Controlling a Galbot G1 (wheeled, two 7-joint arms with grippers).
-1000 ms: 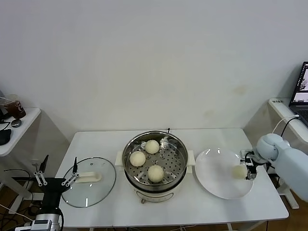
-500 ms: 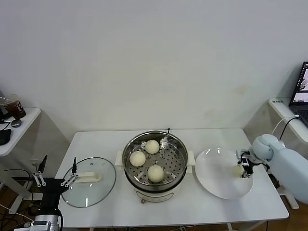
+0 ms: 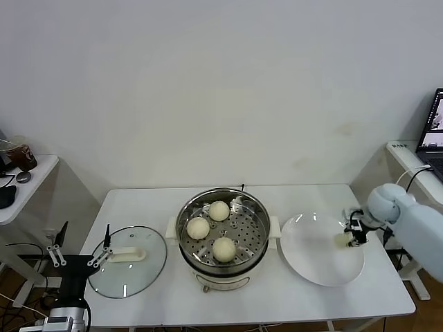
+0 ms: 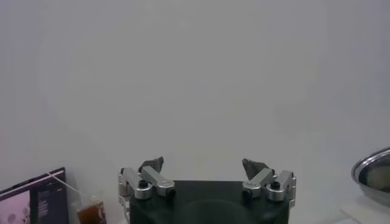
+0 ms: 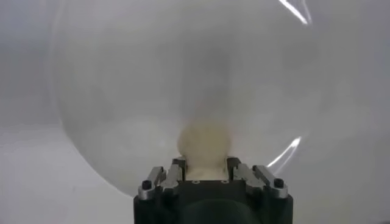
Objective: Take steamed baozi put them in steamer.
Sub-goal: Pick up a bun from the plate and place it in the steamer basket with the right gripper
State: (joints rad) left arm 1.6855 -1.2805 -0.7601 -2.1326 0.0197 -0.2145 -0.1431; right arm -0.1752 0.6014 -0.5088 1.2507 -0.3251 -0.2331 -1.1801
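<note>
Three baozi (image 3: 223, 248) sit in the steamer (image 3: 222, 266); the fourth is now gripped.
Right end effector (image 3: 349, 238) has pinched shut on the last baozi (image 5: 204, 142), raising it off the plate (image 3: 311, 259); left end effector (image 4: 206, 176) idles, spread wide.

Your right arm reaches in from the right side, and its right gripper (image 3: 349, 237) points down with the fingers (image 5: 177, 165) squeezed in tight on a small round bun (image 5: 204, 142). Your left arm sits parked low at the front left corner, and its left gripper (image 3: 82, 256) has both fingers (image 4: 151, 165) spread wide apart, holding nothing.
</note>
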